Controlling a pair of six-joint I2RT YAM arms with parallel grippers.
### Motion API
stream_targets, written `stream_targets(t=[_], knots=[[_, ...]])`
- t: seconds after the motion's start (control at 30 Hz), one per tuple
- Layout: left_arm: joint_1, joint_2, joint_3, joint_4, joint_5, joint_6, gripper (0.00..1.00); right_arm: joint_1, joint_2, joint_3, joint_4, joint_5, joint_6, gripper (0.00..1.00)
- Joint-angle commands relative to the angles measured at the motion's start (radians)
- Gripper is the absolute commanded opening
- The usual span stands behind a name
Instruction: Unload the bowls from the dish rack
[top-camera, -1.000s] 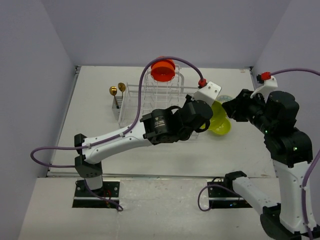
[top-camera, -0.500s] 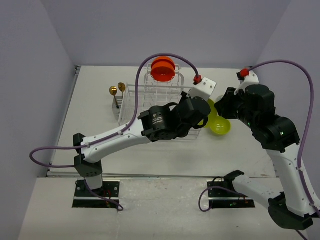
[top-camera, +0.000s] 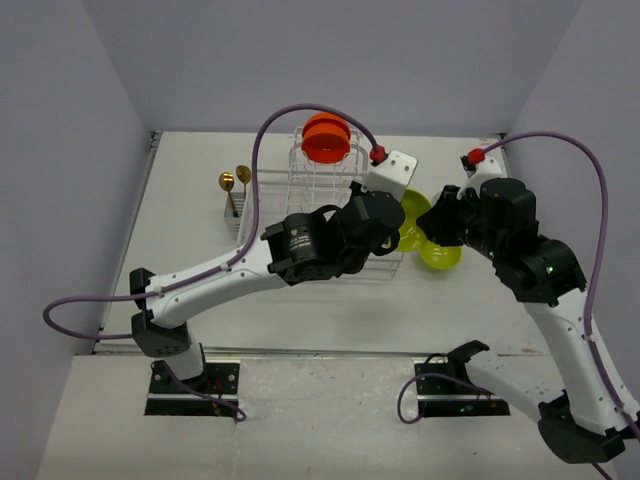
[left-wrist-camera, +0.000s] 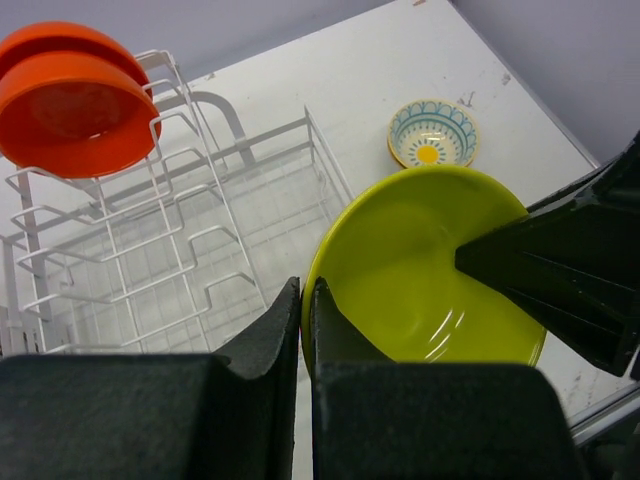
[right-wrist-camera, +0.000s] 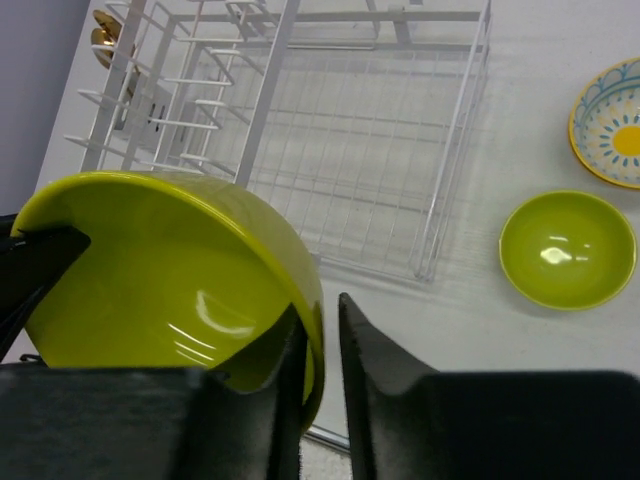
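Lime-green, the bowl (left-wrist-camera: 420, 260) hangs at 3 o'clock of the rack (top-camera: 310, 195); my left gripper (left-wrist-camera: 305, 300) and right gripper (right-wrist-camera: 320, 318) each pinch its rim, nearly closed; handover, I judge; next, left should release.

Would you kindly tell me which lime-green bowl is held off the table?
The lime-green bowl pinched at its rim by the left gripper and the right gripper; the other green bowl rests upright on the table beside the patterned bowl.

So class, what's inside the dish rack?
The dish rack holds orange-red bowls at its far end, gold spoons at its left. From above, the left arm hides the middle of its near part.
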Motion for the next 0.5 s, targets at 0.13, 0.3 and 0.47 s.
stream_targets(t=[0.13,0.3,0.47], knots=[[0.006,-0.056,-0.015,0.124,0.014,-0.027,0.0,0.001,0.001,-0.025,0.073,0.006,0.029,0.0],[0.015,-0.072,0.008,0.075,-0.018,-0.039,1.0,-0.069,0.063,-0.012,0.041,0.117,0.006,0.0],[0.013,-0.29,-0.165,0.092,-0.09,-0.083,1.0,-0.414,0.073,-0.178,0.079,0.025,0.018,0.0]])
